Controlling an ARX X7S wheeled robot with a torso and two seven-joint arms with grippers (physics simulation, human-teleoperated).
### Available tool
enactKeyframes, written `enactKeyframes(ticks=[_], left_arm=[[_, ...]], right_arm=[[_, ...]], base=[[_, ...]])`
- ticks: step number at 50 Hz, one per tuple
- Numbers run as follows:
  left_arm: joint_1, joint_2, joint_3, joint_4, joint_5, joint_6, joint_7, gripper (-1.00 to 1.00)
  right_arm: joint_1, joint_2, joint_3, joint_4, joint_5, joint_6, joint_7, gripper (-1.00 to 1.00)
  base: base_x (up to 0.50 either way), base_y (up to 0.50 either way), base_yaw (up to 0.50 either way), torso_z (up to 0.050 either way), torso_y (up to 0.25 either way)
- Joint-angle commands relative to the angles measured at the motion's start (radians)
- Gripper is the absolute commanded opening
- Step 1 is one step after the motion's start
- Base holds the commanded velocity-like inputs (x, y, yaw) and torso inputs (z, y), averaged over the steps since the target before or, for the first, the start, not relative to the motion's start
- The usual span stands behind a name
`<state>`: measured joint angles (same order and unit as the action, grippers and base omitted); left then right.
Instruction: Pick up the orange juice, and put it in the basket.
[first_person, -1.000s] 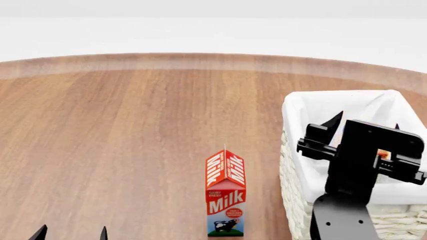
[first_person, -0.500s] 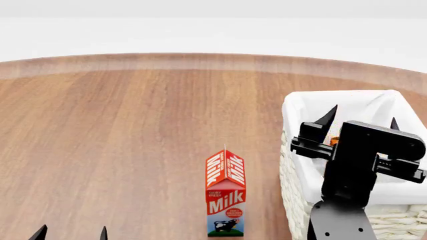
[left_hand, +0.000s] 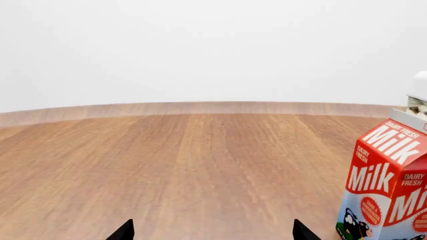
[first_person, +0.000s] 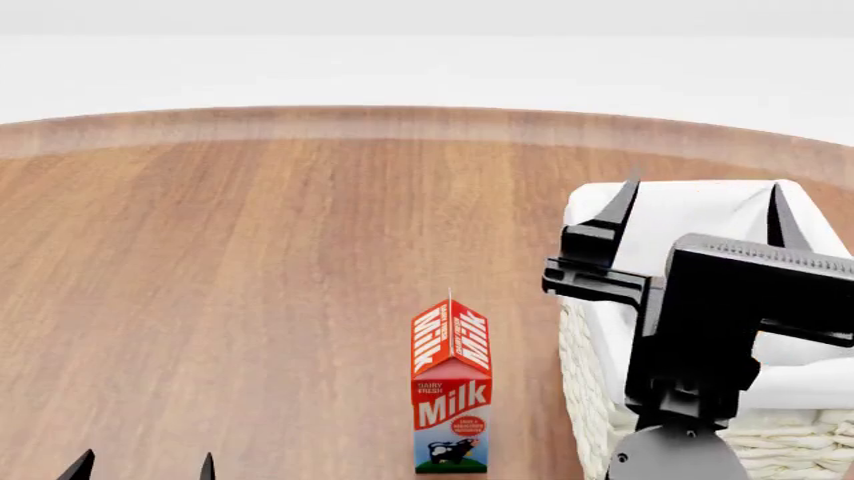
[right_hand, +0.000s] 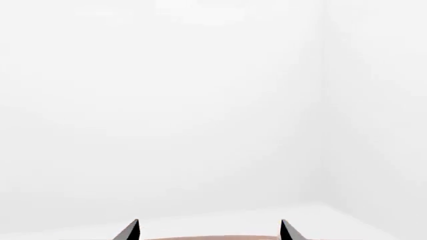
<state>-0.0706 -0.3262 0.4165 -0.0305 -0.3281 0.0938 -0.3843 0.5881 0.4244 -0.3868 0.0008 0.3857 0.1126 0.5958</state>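
The orange juice does not show in any view; it may be hidden behind my right arm, over the basket. The cream wicker basket (first_person: 591, 390) with its white cloth lining stands at the table's right, and a corner of it shows in the left wrist view (left_hand: 419, 95). My right gripper (first_person: 702, 195) is raised above the basket, open and empty, its fingers pointing up and away. In the right wrist view the right gripper (right_hand: 208, 230) faces only white wall. My left gripper (first_person: 144, 465) is open and empty at the near left, also seen in its wrist view (left_hand: 210, 232).
A red-and-white Milk carton (first_person: 451, 390) stands upright on the wooden table (first_person: 267, 260), just left of the basket; it also shows in the left wrist view (left_hand: 387, 185). The table's curved far edge (first_person: 400, 120) meets a white floor.
My right gripper has risen above the basket and tilted up, its fingers spreading wider. The bit of orange seen between them earlier no longer shows. The left arm has not moved.
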Motion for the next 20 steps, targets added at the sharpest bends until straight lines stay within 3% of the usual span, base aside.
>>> enactKeyframes(ticks=[1, 20], left_arm=[[-0.001, -0.001, 0.002, 0.000, -0.001, 0.001, -0.002, 1.00], [-0.002, -0.004, 0.006, -0.001, -0.004, 0.002, -0.005, 1.00]], right_arm=[[-0.039, 0.037, -0.007, -0.174, 0.010, 0.049, 0.027, 1.00], [-0.090, 0.071, -0.014, -0.332, 0.011, 0.064, 0.052, 1.00]], base=[[0.00, 0.00, 0.00, 0.000, 0.000], [0.00, 0.00, 0.00, 0.000, 0.000]])
